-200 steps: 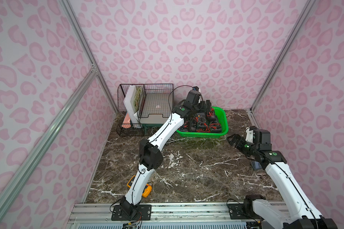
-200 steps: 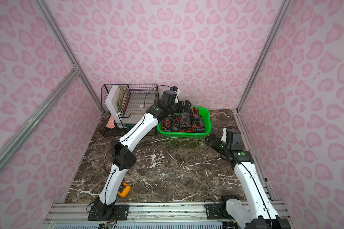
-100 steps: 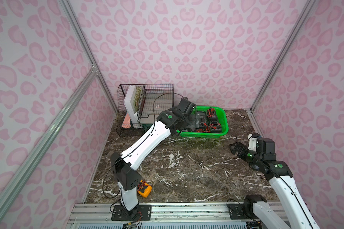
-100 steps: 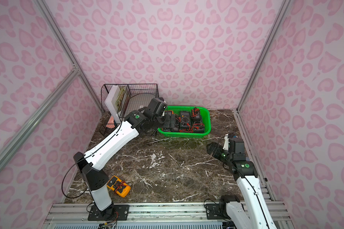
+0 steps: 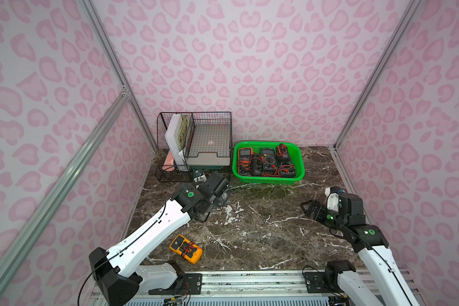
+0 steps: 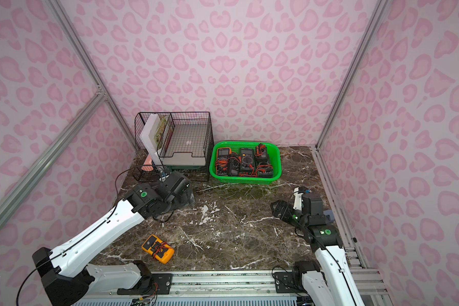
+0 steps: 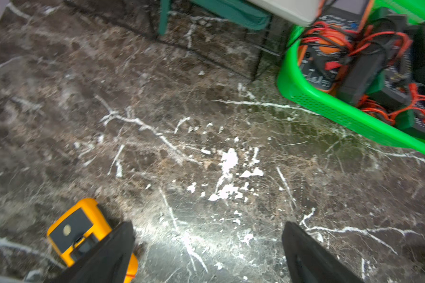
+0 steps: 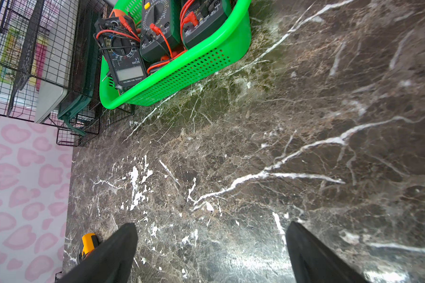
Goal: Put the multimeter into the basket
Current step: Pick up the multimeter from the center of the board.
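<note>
Black and spread wide, the left tool hangs over the bare marble counter with nothing between its fingers. In the left wrist view one finger overlaps a corner of the yellow multimeter, but both top views show the two apart. The multimeter lies flat near the counter's front edge, beside the left arm's white link, with red leads wrapped round its body.

The right tool is equally wide and empty. It hovers over the right side of the counter, pointing towards the middle.

Further out, the bright green basket stands at the back of the counter, close to the pink patterned wall. It holds several dark multimeters tangled in red and black leads. Just beside it, on the left, stands a black wire organiser with flat items in its slots. The yellow multimeter is outside the basket and well apart from it.
</note>
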`<state>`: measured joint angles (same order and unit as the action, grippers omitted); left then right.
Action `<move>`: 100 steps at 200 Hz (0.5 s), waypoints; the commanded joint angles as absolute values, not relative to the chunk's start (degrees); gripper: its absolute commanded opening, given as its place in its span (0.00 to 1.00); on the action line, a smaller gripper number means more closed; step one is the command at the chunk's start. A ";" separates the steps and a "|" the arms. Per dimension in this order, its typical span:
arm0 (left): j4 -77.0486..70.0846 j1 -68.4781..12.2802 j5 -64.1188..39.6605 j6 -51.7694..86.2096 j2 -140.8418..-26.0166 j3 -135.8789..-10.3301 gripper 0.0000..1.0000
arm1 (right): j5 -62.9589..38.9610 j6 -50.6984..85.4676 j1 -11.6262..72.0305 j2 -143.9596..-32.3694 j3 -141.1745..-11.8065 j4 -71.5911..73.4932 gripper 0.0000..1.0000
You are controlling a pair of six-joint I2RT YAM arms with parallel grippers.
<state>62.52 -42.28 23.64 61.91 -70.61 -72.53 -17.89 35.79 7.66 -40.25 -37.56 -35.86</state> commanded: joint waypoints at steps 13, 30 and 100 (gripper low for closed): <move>73.51 -42.22 26.62 77.48 -66.10 -66.21 0.99 | -16.98 35.85 10.84 -43.44 -38.64 -34.56 0.99; 75.03 -42.20 26.72 82.10 -63.50 -62.08 0.99 | -15.34 36.29 13.88 -45.43 -39.86 -33.97 0.99; 73.46 -41.11 24.92 91.52 -56.13 -48.33 0.99 | -10.29 36.12 24.48 -54.49 -44.69 -32.45 0.99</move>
<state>73.49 -41.89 25.63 87.00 -57.32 -50.98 -12.58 35.99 22.79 -52.69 -43.13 -34.28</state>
